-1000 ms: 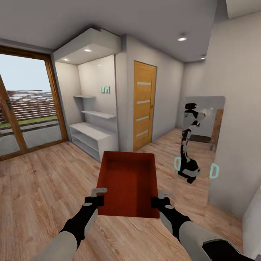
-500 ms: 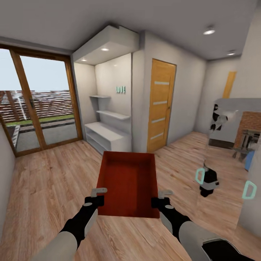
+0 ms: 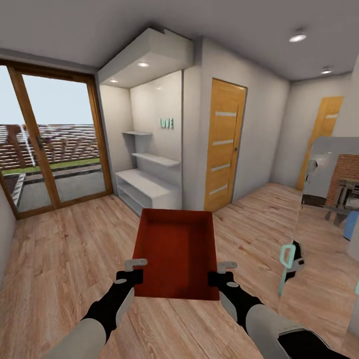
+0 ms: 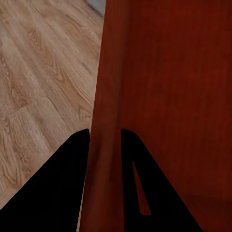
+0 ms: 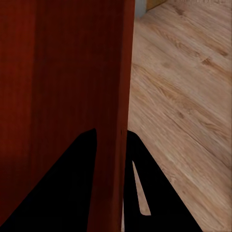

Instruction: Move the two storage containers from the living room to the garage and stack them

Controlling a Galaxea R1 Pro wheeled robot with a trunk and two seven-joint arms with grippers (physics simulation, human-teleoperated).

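Observation:
I carry one orange-red storage container (image 3: pixel 175 252) level in front of me, above the light wood-plank floor. My left gripper (image 3: pixel 135 269) is shut on its left wall near the close corner. On the opposite wall, my right gripper (image 3: pixel 223 272) is shut too. In the left wrist view the two dark fingers (image 4: pixel 72 179) pinch the thin red wall (image 4: pixel 104 121) between them. The right wrist view has the same grip: dark fingers (image 5: pixel 79 179) on either side of the red wall (image 5: pixel 121 96). The bin is empty, with its ribbed inside facing up.
A white shelf alcove (image 3: pixel 149 169) stands straight ahead. A wooden panel door (image 3: pixel 224 144) is to its right, a second one (image 3: pixel 319 134) farther right. Wood-framed glass doors (image 3: pixel 50 144) are at the left. A mirror panel (image 3: pixel 324 209) at the right reflects a brick fireplace.
The whole view has swung, so the camera has turned; the alcove and door shifted right, then settled. The mirror slid towards the right edge. Both grippers keep the same hold on the container.

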